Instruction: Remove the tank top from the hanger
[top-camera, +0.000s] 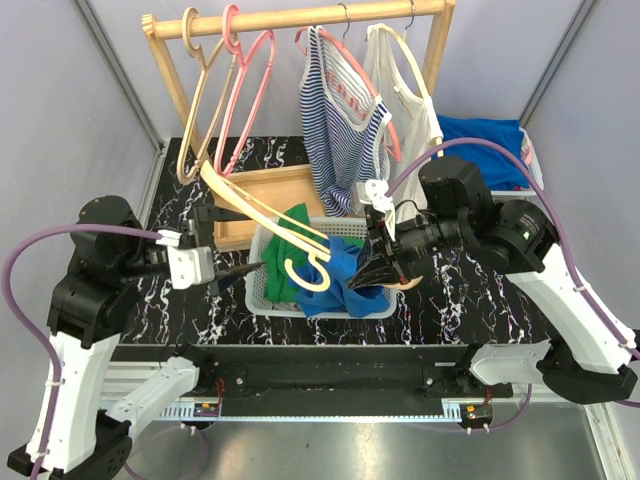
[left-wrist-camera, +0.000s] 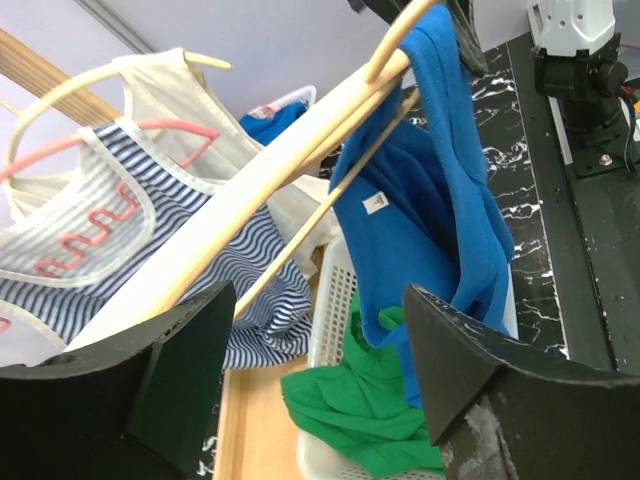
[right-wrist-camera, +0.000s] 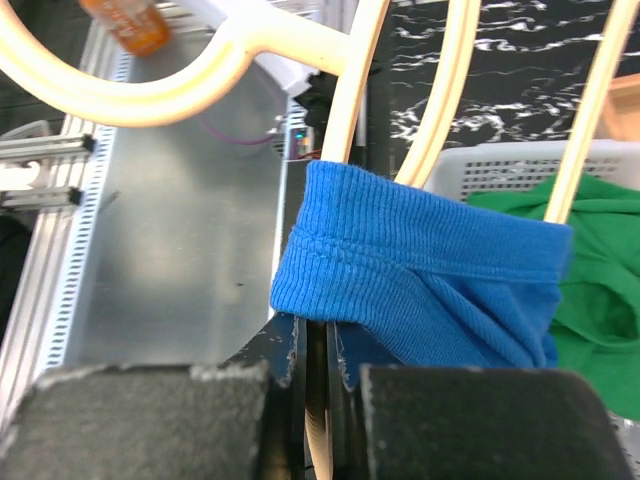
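Step in hand, as it looks: pulling the strap off the hanger arm. The R claw (right-wrist-camera: 325, 378) is clamped tight on the ribbed edge of the blue tank top (right-wrist-camera: 430, 290), right where the strap loops over one arm of the cream wooden hanger (top-camera: 265, 212). The L claw (top-camera: 245, 270) has its jaws wide apart. The hanger runs past its L finger (left-wrist-camera: 150, 370), but contact can't be confirmed from these views.

To do it well, the R arm should prob. draw the strap along the hanger arm toward its free tip, not straight down, so the fabric slides instead of dragging the whole hanger w/ it. The L arm needs to steady the hanger first; w/ the jaws apart it may swing. Risk: the knit stretches or snags at the hanger's notch.

The top hangs mid-air over the white basket (top-camera: 268, 305), which sits mid-worktop toward the near edge w/ a green garment (top-camera: 290, 232) inside.

The worktop (top-camera: 460, 300) is black marble-pattern. A wooden tray (top-camera: 255, 195) lies behind the basket. At the far edge stands a wooden rack (top-camera: 300, 17) w/ an empty pink hanger, an empty cream hanger, a striped tank top (top-camera: 340, 130) and a white tank top (top-camera: 400, 100). Blue cloth (top-camera: 485, 140) lies at the far R corner. Pale lilac panels enclose the space.
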